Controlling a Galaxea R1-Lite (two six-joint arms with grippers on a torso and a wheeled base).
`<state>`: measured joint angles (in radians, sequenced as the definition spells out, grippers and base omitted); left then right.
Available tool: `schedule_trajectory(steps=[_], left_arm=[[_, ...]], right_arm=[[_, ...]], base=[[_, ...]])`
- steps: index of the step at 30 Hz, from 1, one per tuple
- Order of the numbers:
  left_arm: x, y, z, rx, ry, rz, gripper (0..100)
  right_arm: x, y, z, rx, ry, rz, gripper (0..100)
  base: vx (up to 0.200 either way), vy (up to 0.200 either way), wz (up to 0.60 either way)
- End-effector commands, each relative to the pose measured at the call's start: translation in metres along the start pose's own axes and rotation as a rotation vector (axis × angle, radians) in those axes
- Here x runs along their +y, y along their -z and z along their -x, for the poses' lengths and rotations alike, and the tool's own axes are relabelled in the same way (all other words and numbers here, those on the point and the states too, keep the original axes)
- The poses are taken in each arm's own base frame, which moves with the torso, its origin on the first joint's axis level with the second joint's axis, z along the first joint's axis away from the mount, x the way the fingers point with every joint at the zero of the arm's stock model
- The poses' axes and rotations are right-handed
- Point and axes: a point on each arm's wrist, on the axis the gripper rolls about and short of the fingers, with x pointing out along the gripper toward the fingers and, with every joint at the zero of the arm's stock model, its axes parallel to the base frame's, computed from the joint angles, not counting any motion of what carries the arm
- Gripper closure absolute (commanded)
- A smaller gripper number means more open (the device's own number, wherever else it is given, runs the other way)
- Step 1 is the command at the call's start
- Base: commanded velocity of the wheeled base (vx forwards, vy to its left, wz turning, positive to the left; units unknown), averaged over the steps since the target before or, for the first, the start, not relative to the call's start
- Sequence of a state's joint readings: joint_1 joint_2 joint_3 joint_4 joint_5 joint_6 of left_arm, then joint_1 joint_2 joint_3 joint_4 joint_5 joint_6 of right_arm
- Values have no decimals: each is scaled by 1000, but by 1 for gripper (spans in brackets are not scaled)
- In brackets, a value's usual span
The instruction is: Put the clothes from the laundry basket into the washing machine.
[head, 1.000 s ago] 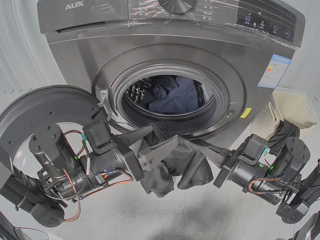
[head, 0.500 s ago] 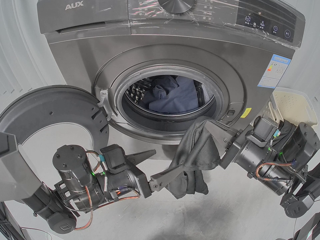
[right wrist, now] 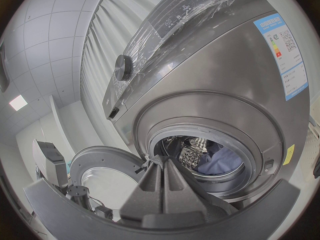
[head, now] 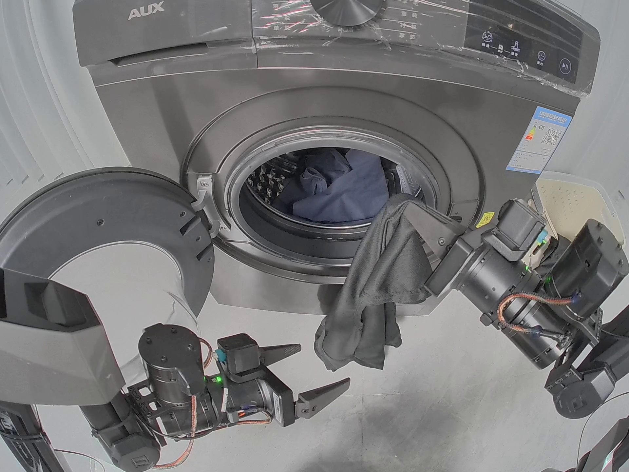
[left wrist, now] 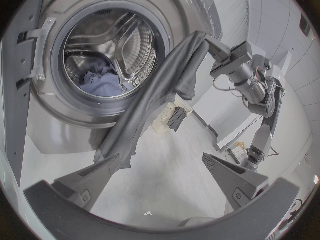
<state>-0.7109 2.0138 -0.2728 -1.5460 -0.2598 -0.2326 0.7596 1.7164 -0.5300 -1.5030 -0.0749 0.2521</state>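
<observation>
A dark grey garment [head: 377, 276] hangs from my right gripper [head: 411, 208], which is shut on its top edge right at the lower right rim of the washing machine's opening [head: 331, 188]. The cloth drapes down in front of the machine, its lower end clear of the floor. Blue clothes [head: 344, 191] lie inside the drum. My left gripper [head: 322, 365] is low near the floor, open, with nothing between its fingers. In the left wrist view the garment's hem [left wrist: 116, 150] dangles just by one fingertip [left wrist: 108, 164]. The cream laundry basket [head: 580, 208] stands right of the machine.
The round machine door [head: 98, 224] is swung wide open to the left, above my left arm. Another dark garment [left wrist: 176, 117] hangs over the basket's rim [left wrist: 161, 117]. Bare light floor [head: 406, 414] lies in front of the machine.
My left gripper let go of the grey garment and dropped down and back toward the floor. My right gripper rose with the garment up to the drum opening's rim.
</observation>
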Motion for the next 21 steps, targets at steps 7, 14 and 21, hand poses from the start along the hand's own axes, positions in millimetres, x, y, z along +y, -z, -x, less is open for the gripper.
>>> schedule_trajectory(steps=[7, 14, 21], left_arm=[[25, 30, -13, 107, -73, 4, 0], [46, 39, -33, 106, -107, 7, 0], [53, 40, -51, 75, -96, -1, 0]], right_arm=[[2, 5, -20, -13, 9, -2, 100], [10, 0, -24, -42, -19, -52, 100], [11, -1, -26, -51, -23, -62, 100]], base=[[0, 0, 0], [0, 0, 0], [0, 0, 0]])
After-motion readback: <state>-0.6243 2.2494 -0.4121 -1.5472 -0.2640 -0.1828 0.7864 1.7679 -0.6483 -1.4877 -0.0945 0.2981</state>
